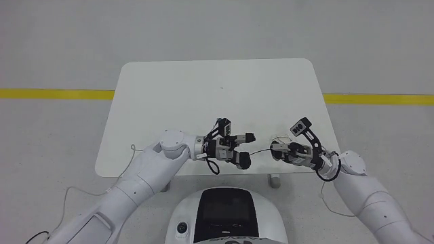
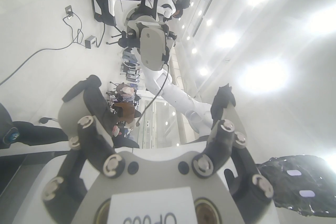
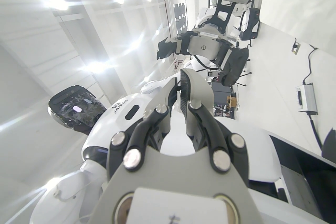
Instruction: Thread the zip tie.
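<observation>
While the right gripper is pinched almost closed on one end of the zip tie, the left gripper is spread wide, holding nothing. Both sit above the near part of the counter, facing each other, close together. Tie runs as a thin dark strand from the right gripper toward the left one; can't tell if it touches it.

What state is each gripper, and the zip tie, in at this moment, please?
left gripper, open, fingers wide apart.
right gripper, shut on the zip tie.
zip tie, one thin strand running from the right gripper toward the left gripper; too thin to tell whether it is threaded.
</observation>
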Robot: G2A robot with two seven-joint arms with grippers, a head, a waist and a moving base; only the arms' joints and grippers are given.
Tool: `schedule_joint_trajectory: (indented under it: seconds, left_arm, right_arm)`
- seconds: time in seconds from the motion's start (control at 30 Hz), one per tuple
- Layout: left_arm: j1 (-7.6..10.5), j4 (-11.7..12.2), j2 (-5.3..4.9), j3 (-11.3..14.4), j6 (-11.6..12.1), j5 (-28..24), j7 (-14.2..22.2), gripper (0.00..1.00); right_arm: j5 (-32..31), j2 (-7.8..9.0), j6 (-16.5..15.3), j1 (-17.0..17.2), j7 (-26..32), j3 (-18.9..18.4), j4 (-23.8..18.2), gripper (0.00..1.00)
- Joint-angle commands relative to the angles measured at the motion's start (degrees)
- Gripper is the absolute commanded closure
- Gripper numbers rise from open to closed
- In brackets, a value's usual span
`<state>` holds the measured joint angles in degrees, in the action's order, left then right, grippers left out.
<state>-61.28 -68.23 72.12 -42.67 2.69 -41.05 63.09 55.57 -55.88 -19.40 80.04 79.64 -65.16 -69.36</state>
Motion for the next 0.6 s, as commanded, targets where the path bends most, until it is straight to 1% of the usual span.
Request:
schedule_joint_trajectory:
  seconds: [0.0,0.03,0.33,0.4,0.47,0.57]
  left_arm:
    - [0.52,0.4,0.24,0.6,0.8,0.4,-0.6,0.0]
    - [0.6,0.4,0.31,0.6,1.3,0.3,-0.6,0.0]
    - [0.6,0.4,0.31,0.6,1.3,0.3,-0.6,0.0]
    - [0.6,0.4,0.31,0.6,1.3,0.3,-0.6,0.0]
    - [0.26,-0.1,0.34,0.8,1.1,0.4,-1.7,0.0]
    - [0.07,-0.8,0.31,1.0,0.7,0.5,-2.2,0.0]
  right_arm:
    - [-0.1,0.04,-0.1,0.0,0.0,0.1,-0.2,1.0]
    - [-0.1,0.04,-0.1,0.0,0.0,0.1,-0.2,1.0]
    - [-0.1,0.04,-0.1,0.0,0.0,0.1,-0.2,1.0]
    - [-0.6,-0.04,0.2,0.3,-1.8,0.1,-1.1,1.0]
    - [-0.7,-0.03,0.3,0.8,-2.2,-0.3,-1.6,1.0]
    - [0.0,0.03,0.0,1.4,-0.8,-1.2,-1.8,1.0]
